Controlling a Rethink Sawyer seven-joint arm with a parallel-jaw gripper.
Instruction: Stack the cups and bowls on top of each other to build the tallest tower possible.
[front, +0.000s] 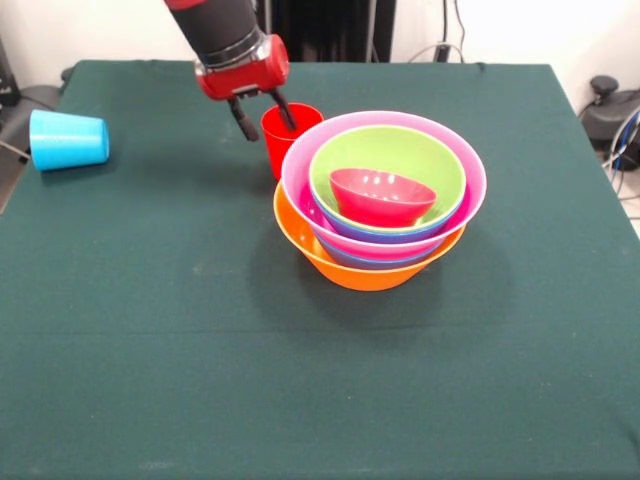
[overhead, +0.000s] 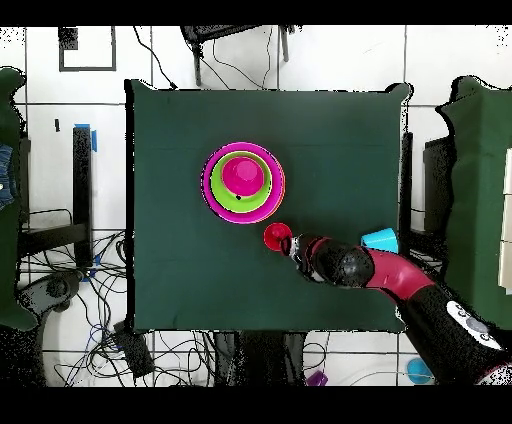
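Tower (front: 380, 205) near table centre: orange bowl (front: 345, 268) as base, blue rim (front: 345, 255) just showing above it, pink bowl (front: 300, 165) next, purple rim (front: 375, 235) under lime green bowl (front: 400, 150), small red bowl (front: 382, 195) tilted on top. Same stack from overhead (overhead: 243, 182), slightly toward the far side from the robot's base. Red cup (front: 285, 135) upright, just behind the stack in the front view, touching or nearly touching the pink rim; overhead shows it (overhead: 277, 237) just beside the stack on the base side. Gripper (front: 264, 117) at the cup's rim: one finger (front: 285, 110) inside the mouth, the other (front: 243, 120) outside the wall, straddling the rim; jaws fully open, not pinching. Red and black arm (overhead: 400, 285) reaching in low and slanted from the table's corner, wrist tilted toward the cup. Light blue cup (front: 68, 140) on its side near the front view's left table edge, well apart from the stack; overhead (overhead: 380, 240) just beside the arm. Green tablecloth (front: 300, 400) bare across the whole near half in the front view and to the right of the stack. Tight only between cup and stack.
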